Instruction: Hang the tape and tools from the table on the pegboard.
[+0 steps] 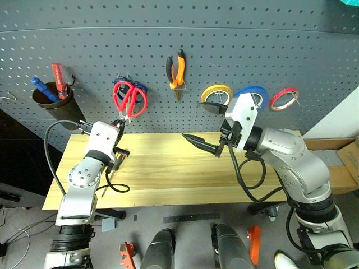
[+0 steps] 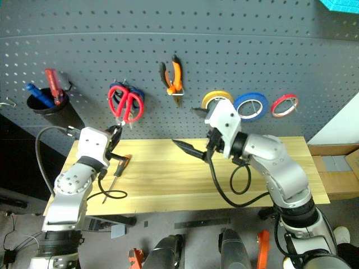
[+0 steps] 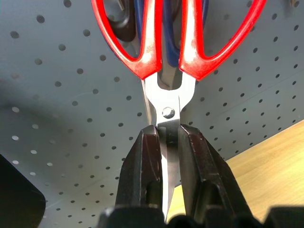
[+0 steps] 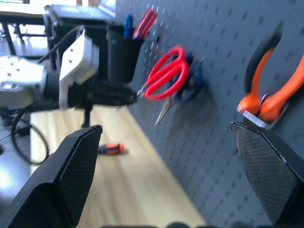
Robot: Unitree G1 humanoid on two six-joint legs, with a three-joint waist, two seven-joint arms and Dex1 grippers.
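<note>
Scissors [image 3: 166,52] blades pinched between left fingers [image 3: 142,180], against pegboard [image 3: 61,104]

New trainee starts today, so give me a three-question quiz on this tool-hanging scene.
1. True or false: the left hand is shut on the blades of the red-handled scissors.
2. Which task tool lies on the table? A pliers B screwdriver C scissors
3. Fill in: the right hand is ____ and holds nothing.

Key: 1 true. 2 B, the screwdriver; the pliers hang on the pegboard. 3 open.
</note>
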